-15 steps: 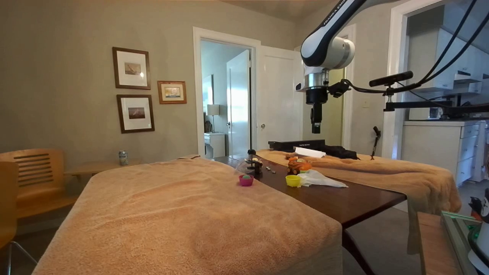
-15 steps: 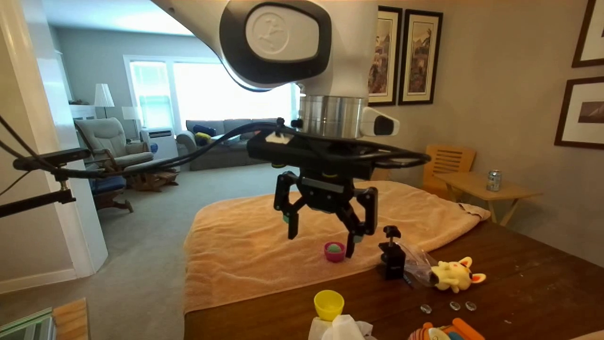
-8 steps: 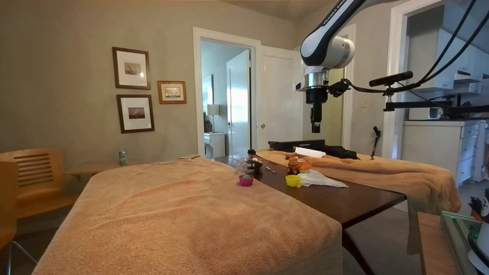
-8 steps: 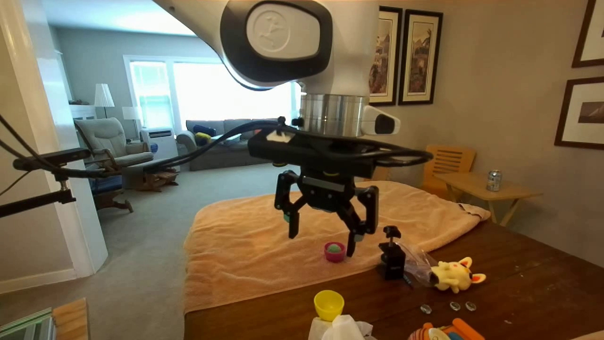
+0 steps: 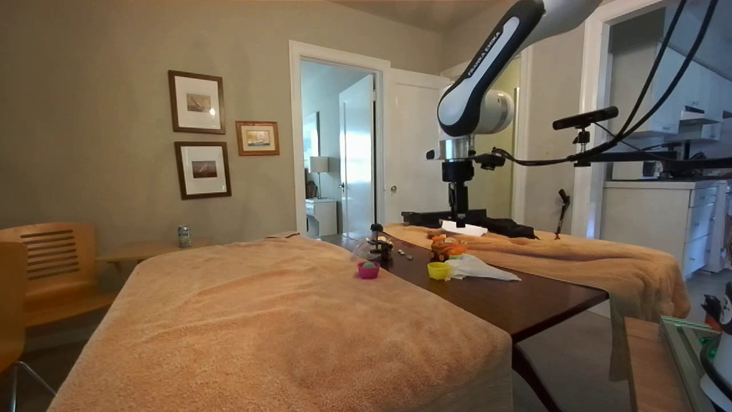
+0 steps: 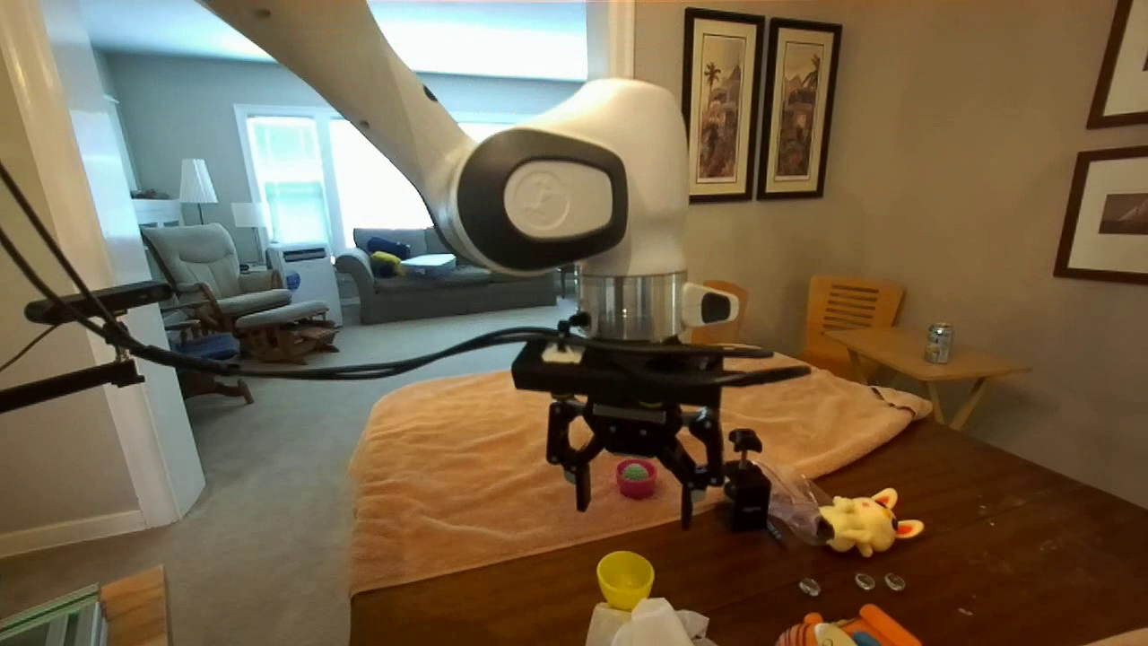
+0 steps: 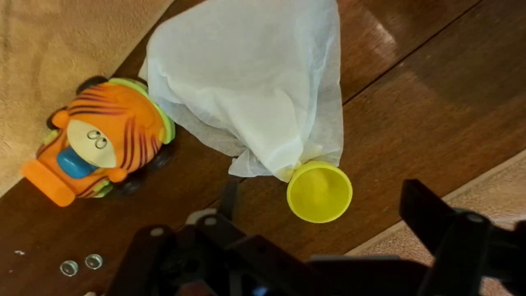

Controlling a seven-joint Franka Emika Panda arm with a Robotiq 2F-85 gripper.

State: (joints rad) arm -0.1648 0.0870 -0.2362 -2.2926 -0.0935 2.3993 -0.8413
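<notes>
My claw (image 6: 635, 517) hangs spread apart above the desk (image 6: 1013, 538). I count two cups: a yellow cup (image 7: 319, 197) on the desk, touching a white sheet (image 7: 246, 74), its yellow bottom in sight, and a pink cup (image 6: 637, 490) on a peach towel (image 6: 484, 467), holding one round green thing (image 6: 634, 471). Around them are three clear pieces (image 6: 865, 581), one orange toy (image 7: 115, 119) and one pale yellow toy (image 6: 857, 526).

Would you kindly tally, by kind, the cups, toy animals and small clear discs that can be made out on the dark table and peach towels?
Cups: 2 (yellow cup, pink cup)
Toy animals: 2 (orange striped toy, yellow long-eared toy)
Clear discs: 3
Total: 7
</notes>
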